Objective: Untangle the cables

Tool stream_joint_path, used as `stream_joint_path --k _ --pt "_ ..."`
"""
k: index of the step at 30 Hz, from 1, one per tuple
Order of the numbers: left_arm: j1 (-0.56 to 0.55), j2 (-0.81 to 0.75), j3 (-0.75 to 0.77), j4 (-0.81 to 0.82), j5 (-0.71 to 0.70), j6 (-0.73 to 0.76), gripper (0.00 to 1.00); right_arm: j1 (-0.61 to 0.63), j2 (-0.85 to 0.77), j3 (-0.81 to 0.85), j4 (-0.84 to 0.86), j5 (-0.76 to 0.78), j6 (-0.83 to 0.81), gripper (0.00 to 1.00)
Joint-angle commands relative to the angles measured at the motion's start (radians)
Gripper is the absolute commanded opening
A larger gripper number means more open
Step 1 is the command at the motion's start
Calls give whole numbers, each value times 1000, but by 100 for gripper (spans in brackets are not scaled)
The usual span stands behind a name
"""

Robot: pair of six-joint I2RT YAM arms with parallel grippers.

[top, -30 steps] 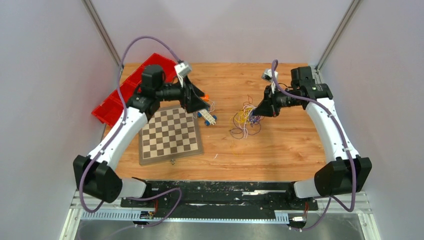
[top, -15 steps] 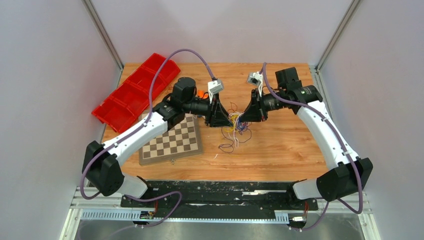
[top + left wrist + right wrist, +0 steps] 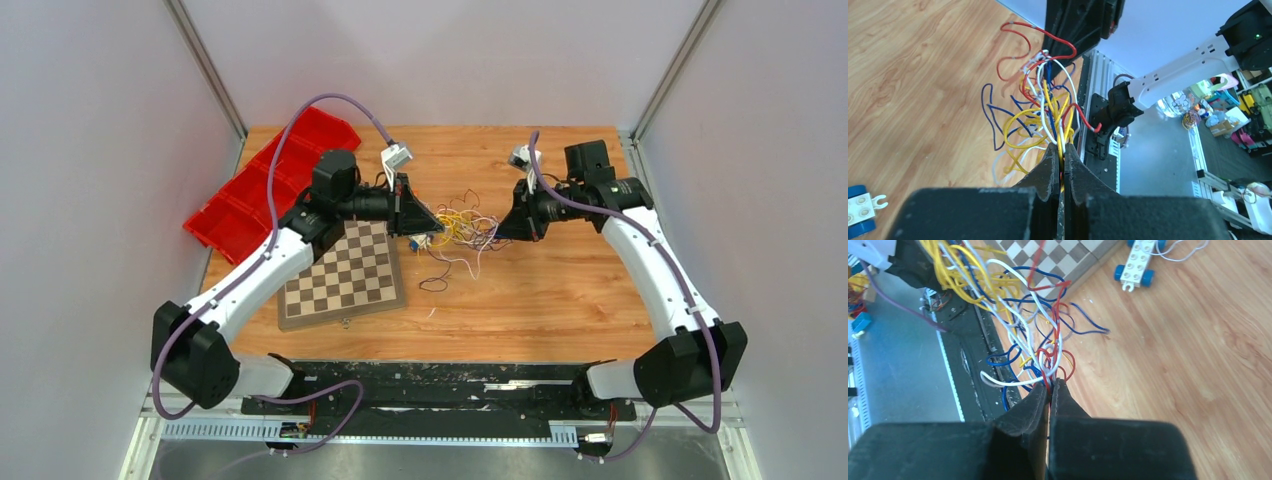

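The cables [image 3: 465, 230] are a tangle of thin yellow, white, blue, purple and red wires, stretched above the table's middle between both grippers. My left gripper [image 3: 432, 226] is shut on the bundle's left end; its wrist view shows yellow and white strands [image 3: 1043, 110] pinched between the jaws [image 3: 1062, 150]. On the bundle's right end, my right gripper [image 3: 500, 232] is shut, with red and white wires [image 3: 1013, 325] running out from its closed tips [image 3: 1050, 385]. A few purple and white loops [image 3: 440, 275] hang down to the wood.
A chessboard [image 3: 340, 272] lies under the left arm. Red bins [image 3: 260, 185] lean at the back left corner. A white toy block with blue wheels [image 3: 420, 241] sits just below the left gripper, also seen in the right wrist view [image 3: 1135, 265].
The left arm swung from the chessboard to the bundle, shut on it and drew back left. The right gripper pulled back right, so the tangle now spreads between them.
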Motion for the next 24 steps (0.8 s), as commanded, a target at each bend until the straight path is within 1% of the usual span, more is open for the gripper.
stream_joint_path --k 1,5,6,8,11,14,17,21,22,23,24 --pt "34 -56 3 46 35 -32 0 -45 -34 2 28 91 -26 0" --pt "116 -79 -14 47 34 -65 0 -122 -65 -40 1 160 -102 0" --pt "152 -86 -17 44 36 -67 0 -157 -76 -51 -3 184 -129 0" --pt "204 -110 -17 4 41 -46 0 -256 -77 -71 -7 218 -189 0" --pt "289 -140 1 -87 44 20 0 -429 -42 -48 -11 224 -250 0" --pt "349 -163 12 -182 43 86 0 -542 16 -1 -22 227 -276 0" --pt "415 -176 18 -230 39 116 0 -592 64 28 -23 255 -298 0" --pt "504 -190 33 -275 52 137 0 -633 123 44 -16 305 -323 0" --pt "512 -194 41 -282 61 147 0 -644 142 49 -14 310 -324 0" --pt "552 -196 45 -298 65 153 0 -652 154 55 -12 316 -325 0" --pt "566 -200 53 -308 75 167 0 -660 168 62 -9 325 -325 0"
